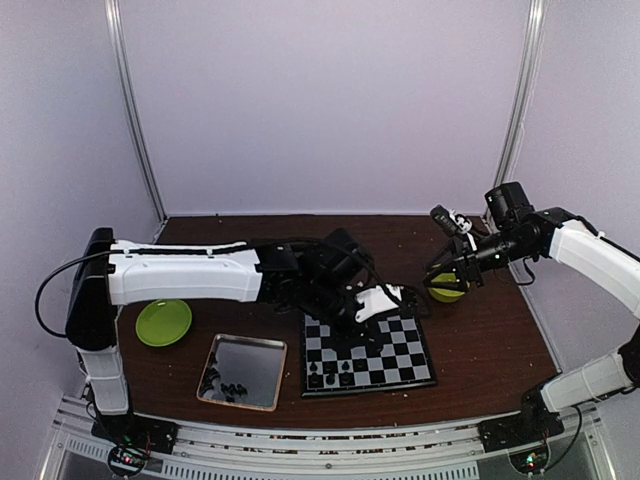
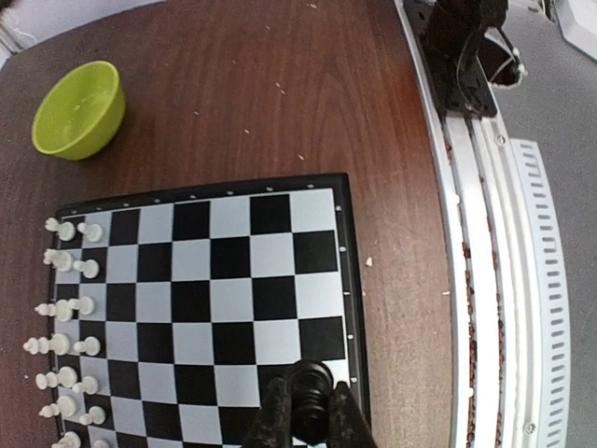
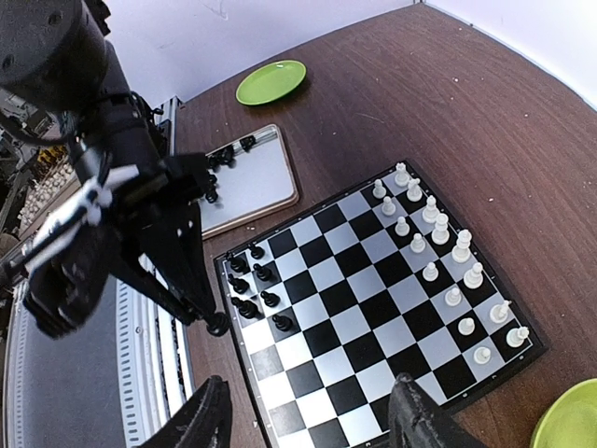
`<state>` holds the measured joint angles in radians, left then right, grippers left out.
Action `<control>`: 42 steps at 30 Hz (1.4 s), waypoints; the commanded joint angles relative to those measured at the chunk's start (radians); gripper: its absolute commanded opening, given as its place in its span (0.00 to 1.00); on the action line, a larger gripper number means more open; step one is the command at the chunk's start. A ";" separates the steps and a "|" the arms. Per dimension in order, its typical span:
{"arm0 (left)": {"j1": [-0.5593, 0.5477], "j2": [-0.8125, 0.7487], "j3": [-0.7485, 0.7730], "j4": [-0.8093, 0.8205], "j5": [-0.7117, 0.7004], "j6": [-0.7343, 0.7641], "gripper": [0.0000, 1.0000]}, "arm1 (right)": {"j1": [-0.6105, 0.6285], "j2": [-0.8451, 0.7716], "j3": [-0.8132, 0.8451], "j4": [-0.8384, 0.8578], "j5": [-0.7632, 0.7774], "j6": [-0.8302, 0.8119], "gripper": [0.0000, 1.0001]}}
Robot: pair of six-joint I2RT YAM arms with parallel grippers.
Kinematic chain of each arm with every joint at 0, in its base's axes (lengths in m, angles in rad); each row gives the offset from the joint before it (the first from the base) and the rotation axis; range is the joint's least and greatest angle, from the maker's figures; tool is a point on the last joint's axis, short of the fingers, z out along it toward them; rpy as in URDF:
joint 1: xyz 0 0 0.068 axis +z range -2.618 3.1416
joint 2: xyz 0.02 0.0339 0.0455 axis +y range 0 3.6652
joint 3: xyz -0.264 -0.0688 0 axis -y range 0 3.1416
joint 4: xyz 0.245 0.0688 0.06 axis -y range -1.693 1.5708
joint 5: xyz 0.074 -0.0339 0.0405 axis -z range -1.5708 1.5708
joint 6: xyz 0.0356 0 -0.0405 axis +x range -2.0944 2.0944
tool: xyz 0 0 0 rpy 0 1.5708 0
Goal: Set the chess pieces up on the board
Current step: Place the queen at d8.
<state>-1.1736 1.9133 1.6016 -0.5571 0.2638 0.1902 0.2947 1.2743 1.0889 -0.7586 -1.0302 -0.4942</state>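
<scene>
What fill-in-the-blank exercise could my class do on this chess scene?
1. The left gripper is shut on a ___ chess piece.
2. On the right gripper the jaws stand ___.
3. The white pieces stand in ___ rows on the board.
4. The plate beside the metal tray is ___.
Missing words: black, open, two, green.

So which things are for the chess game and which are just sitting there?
For the job: board, white pieces, black pieces on the board, spare black pieces on the metal tray, the black piece in the left gripper.
Just lying about: green plate, green bowl.
</scene>
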 commanded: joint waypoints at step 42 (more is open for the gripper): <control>-0.040 0.307 0.190 -0.124 -0.044 0.115 0.10 | -0.005 0.025 0.001 -0.003 0.021 -0.029 0.56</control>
<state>-1.2175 2.2002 1.7599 -0.6846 0.2340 0.2909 0.2947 1.2926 1.0889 -0.7597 -1.0157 -0.5137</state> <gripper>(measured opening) 0.103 0.564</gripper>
